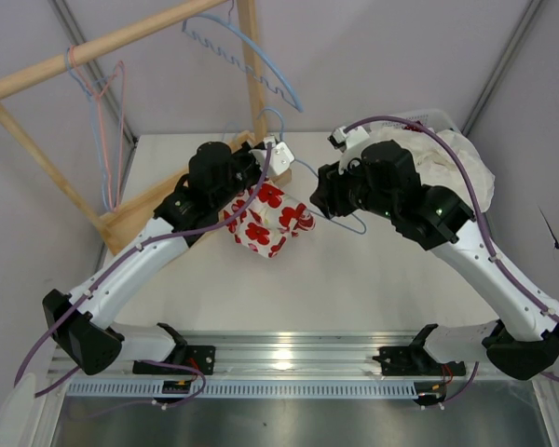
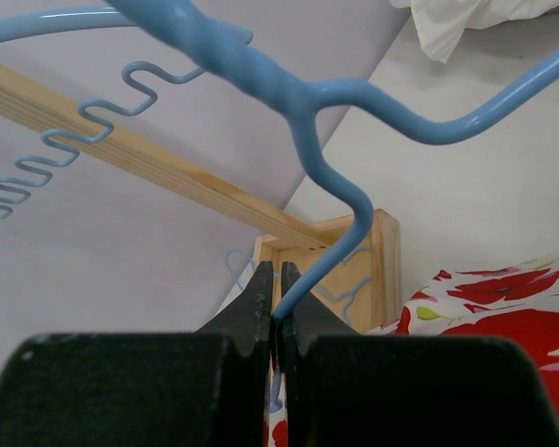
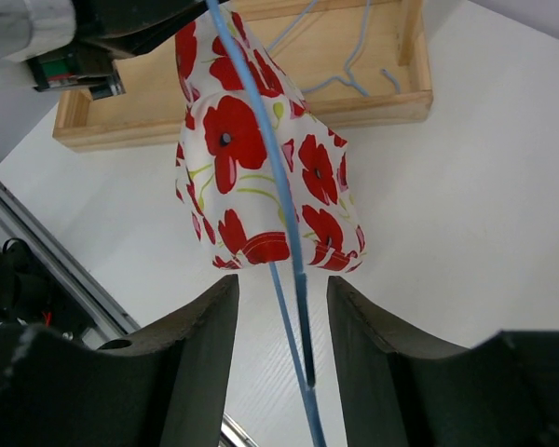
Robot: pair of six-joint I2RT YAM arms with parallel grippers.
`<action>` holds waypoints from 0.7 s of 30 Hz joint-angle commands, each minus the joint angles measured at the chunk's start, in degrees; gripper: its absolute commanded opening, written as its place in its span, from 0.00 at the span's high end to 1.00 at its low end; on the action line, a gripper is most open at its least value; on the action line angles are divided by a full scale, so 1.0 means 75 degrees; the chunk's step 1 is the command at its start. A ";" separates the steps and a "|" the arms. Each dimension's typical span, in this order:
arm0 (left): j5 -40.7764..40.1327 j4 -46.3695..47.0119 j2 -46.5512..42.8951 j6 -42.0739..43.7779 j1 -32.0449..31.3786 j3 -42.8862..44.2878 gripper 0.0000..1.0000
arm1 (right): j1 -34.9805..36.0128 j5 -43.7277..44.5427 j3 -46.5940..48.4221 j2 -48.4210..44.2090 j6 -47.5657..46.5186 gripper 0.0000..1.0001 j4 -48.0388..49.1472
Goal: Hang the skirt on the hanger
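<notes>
While the left fingers (image 2: 264,298) are pinched shut on the wire of the blue hanger (image 2: 303,102) just above the wooden rack base (image 3: 121,121), the red-poppy skirt (image 3: 252,158) hangs draped on that hanger over the white bench (image 3: 466,186), just in front of the rack base. Beyond the skirt from the rack base, the right fingers (image 3: 228,312) stand about half open, straddling the hanger's wire with a gap on either side.

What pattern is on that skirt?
The skirt is white with big red flowers and thin green stems, seen best in the right wrist view.
</notes>
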 commanded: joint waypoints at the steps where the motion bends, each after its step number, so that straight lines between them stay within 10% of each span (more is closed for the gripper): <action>1: 0.0086 0.0451 -0.0066 0.0037 0.0072 0.0462 1.00 | 0.0206 -0.0024 0.0135 -0.0012 -0.0321 0.51 0.0100; 11: 0.0380 0.0591 -0.0160 -0.0338 0.0353 0.0485 1.00 | 0.0253 0.0257 -0.0581 -0.0339 -0.0556 0.63 0.0427; 15: 0.0790 0.0709 -0.0289 -0.0433 0.0435 0.0345 1.00 | 0.0241 0.0374 -0.0698 -0.0398 -0.0579 1.00 0.0556; 21: 0.0802 0.0732 -0.0359 -0.0526 0.0435 0.0216 0.96 | 0.0253 0.0690 -0.0956 -0.0621 -0.0532 1.00 0.1421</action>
